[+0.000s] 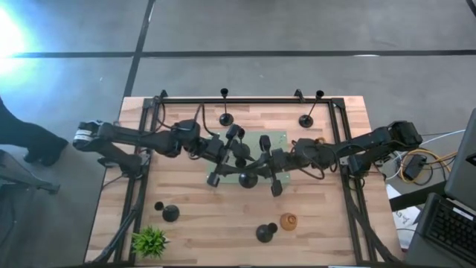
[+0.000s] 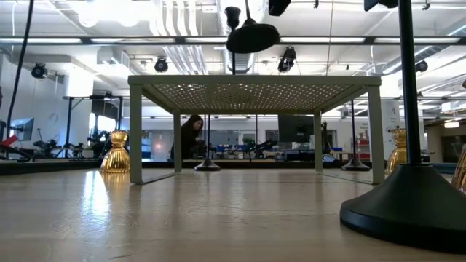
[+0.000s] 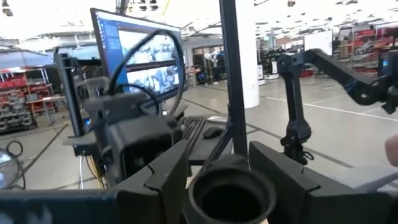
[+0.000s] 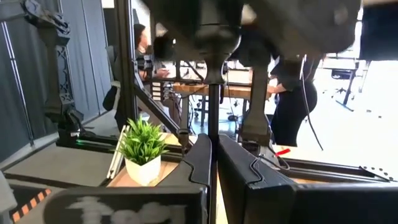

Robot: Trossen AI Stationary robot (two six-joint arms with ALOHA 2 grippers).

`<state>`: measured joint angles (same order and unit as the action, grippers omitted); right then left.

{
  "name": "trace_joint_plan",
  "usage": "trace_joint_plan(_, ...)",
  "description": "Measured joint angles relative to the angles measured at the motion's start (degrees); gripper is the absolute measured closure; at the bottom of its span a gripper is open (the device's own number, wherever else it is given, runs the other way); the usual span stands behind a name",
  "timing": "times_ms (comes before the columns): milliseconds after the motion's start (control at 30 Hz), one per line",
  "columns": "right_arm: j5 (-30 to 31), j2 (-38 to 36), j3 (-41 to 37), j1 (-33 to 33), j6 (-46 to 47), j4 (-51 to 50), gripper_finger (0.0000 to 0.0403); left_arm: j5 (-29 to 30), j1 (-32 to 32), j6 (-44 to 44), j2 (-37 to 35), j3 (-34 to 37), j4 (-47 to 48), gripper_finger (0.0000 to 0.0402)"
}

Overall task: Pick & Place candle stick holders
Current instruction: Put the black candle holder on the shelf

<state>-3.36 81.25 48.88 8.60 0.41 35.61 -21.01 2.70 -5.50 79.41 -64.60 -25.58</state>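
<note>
Wooden table (image 1: pixel 223 223): right gripper (image 4: pixel 211 163) pinches a black candle holder (image 1: pixel 248 179) stem; left gripper (image 3: pixel 217 171) hugs its cup. Lower it straight.

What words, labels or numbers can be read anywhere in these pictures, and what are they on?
None can be read.
The monitor in the left wrist view shows windows, but any text is too blurred to read.
The paper at the table's right edge bears dark marks, too small to read.
</note>
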Motion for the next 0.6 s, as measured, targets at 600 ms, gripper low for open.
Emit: trace_joint_plan(600, 3.3, -2.4, -5.5, -2.4, -0.6, 7.7, 0.0395, 7.7, 0.0, -9.1, -17.8, 3.7, 11.1, 0.0227)
